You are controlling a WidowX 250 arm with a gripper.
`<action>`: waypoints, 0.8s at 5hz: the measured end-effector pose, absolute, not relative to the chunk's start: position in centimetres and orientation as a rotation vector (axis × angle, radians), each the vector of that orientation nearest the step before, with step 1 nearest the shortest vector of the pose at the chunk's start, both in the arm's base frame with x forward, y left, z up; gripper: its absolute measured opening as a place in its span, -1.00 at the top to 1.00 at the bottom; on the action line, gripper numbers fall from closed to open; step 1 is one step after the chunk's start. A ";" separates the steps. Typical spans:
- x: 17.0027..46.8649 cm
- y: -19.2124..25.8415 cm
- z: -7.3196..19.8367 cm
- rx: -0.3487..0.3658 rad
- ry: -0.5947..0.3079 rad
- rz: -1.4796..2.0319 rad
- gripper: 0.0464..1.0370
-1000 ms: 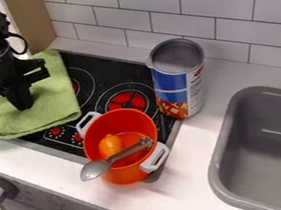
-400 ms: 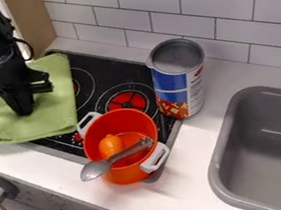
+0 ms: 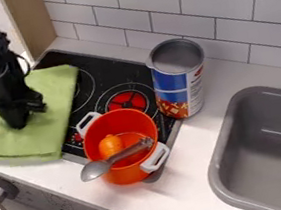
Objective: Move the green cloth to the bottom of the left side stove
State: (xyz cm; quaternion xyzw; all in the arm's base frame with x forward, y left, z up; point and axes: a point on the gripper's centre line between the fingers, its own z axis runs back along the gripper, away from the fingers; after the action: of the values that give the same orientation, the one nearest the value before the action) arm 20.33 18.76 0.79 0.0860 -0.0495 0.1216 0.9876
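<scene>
The black gripper is at the left, pointing down with its tips against the middle of the green cloth. Whether the tips are pinching the fabric cannot be made out. The cloth lies spread over the left part of the black stove top and onto the white counter in front. Its front corner hangs close to the counter's front edge, and the stove's back left corner is uncovered.
An orange pot holding an orange item and a grey spoon stands at the stove's front right. Behind it is a tall can. A grey sink lies to the right, and a tiled wall runs behind.
The gripper has moved down and slightly left, toward the counter's front. The cloth has shifted the same way and turned, baring more of the stove's back left corner.
</scene>
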 end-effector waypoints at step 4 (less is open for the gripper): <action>19.1 18.7 0.7 0.278 -0.148 -0.066 0.99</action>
State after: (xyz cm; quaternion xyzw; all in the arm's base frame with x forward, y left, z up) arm 19.07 18.73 0.69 0.1384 -0.0738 -0.0328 0.9871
